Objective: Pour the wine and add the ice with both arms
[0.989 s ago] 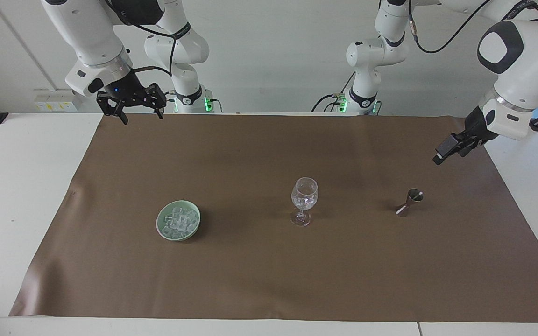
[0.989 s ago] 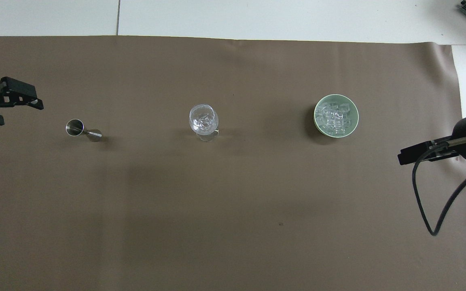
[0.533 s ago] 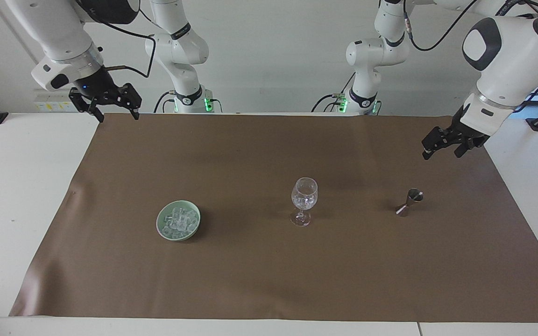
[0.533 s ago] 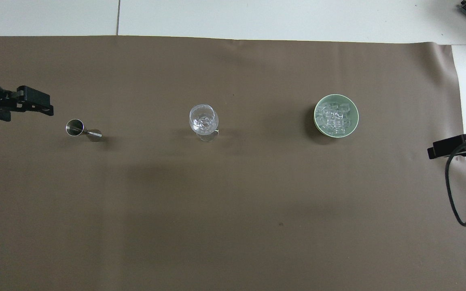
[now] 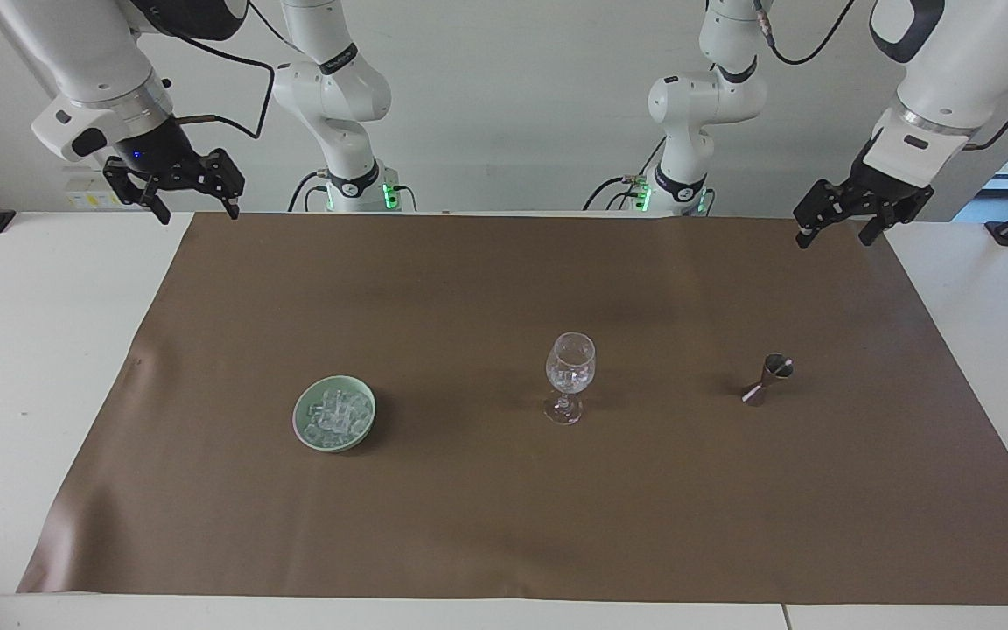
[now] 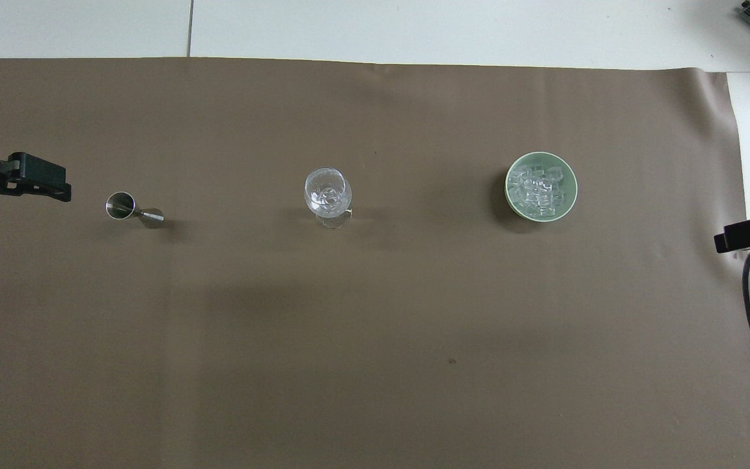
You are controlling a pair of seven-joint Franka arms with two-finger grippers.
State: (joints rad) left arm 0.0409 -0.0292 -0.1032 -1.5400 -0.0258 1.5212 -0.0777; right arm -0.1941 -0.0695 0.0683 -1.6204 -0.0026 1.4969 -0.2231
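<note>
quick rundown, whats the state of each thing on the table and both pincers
ice: heaped in the green bowl
wine glass: upright, clear pieces inside
jigger: upright on the mat, toward the left arm's end
left pincer: open, empty, raised over the mat's edge
right pincer: open, empty, raised over the mat's edge

Clear ice [image 5: 335, 415] chunks heaped in green bowl [image 5: 304, 428], w/ more in upright stemmed glass [image 5: 570, 372]
</note>
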